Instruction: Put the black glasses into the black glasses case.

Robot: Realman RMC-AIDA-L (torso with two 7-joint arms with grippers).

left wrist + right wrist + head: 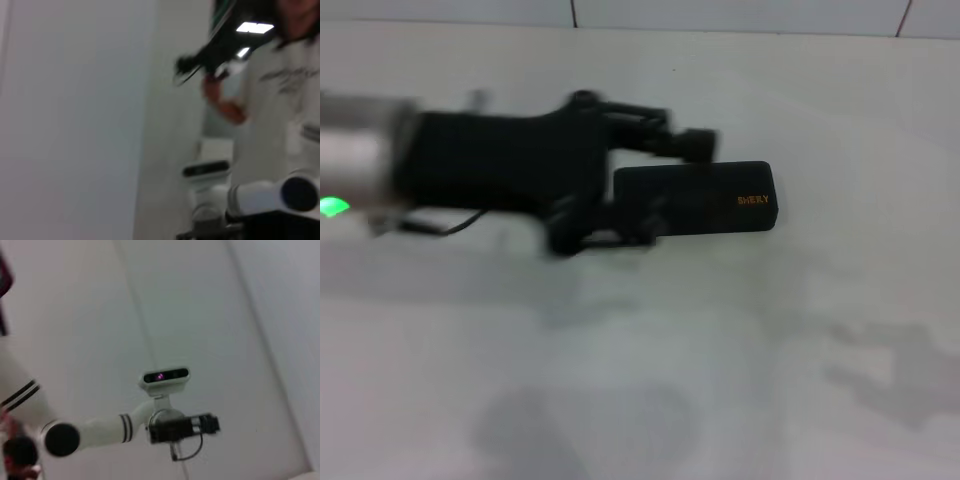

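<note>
1. In the head view the left gripper (665,185) reaches in from the robot's left over the white table (720,380), well above the left end of the black glasses case (695,200)
2. Its fingers (695,143) stand apart, hanging well above that end of the case, so they do not straddle or touch it
3. The case lies flat with its lid shut, the orange lettering toward the robot's right
4. The black glasses show in none of the views; they may be hidden under the gripper or already inside the case, and nothing settles which
5. The right gripper is not in the head view; its wrist camera looks about level at a pale wall and the left arm, and the right arm is moving
6. Judged step: either approaching the case to open it, or finishing after closing the lid
7. If opening, the next move calls for holding the case steady and catching the lid's edge without sliding the case across the smooth table
</note>
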